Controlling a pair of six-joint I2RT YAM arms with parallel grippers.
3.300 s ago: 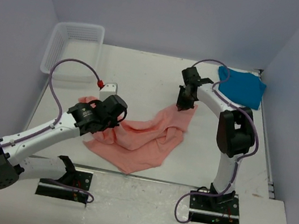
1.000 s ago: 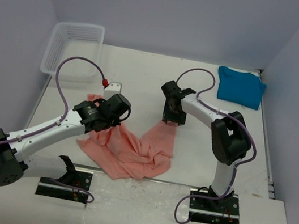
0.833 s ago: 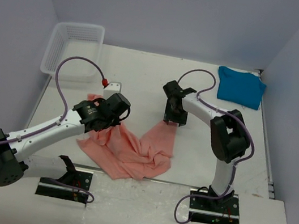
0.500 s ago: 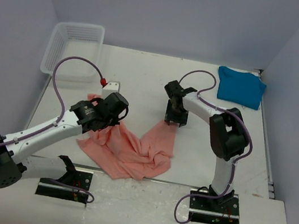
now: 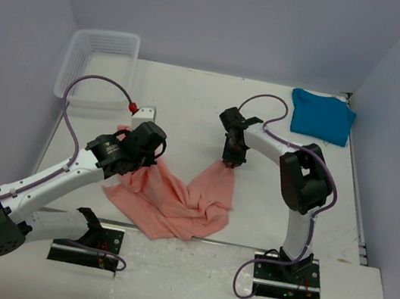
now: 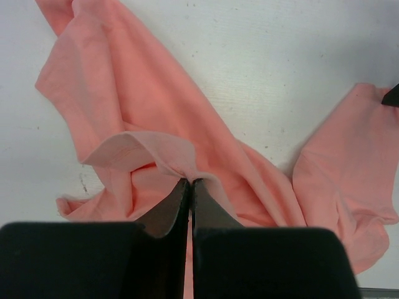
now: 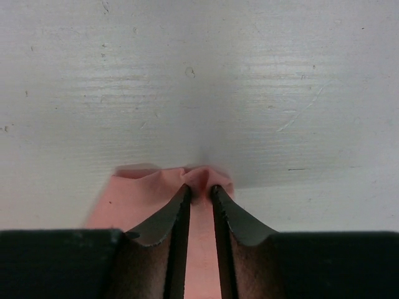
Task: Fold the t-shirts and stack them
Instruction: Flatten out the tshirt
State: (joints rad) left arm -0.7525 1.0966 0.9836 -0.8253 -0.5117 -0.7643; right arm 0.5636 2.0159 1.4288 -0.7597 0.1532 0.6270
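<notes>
The left gripper (image 6: 189, 182) is clenched on a raised fold at the left side of the salmon-pink t-shirt (image 5: 176, 201), which lies crumpled on the counter (image 5: 192, 102), its length running rightward to the right gripper (image 7: 199, 187), pinched on the opposite edge.

Matt salmon cloth t-shirt (image 5: 169, 203), scuffed white table (image 5: 192, 102), plastic mesh basket (image 5: 72, 70)

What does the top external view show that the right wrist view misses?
Top only: teal t-shirt at the far right, white basket far left, left arm on the pink t-shirt. Right wrist only: a ridge of pink cloth bunched between the right jaws. Both: pink t-shirt's edge on the white table.
</notes>
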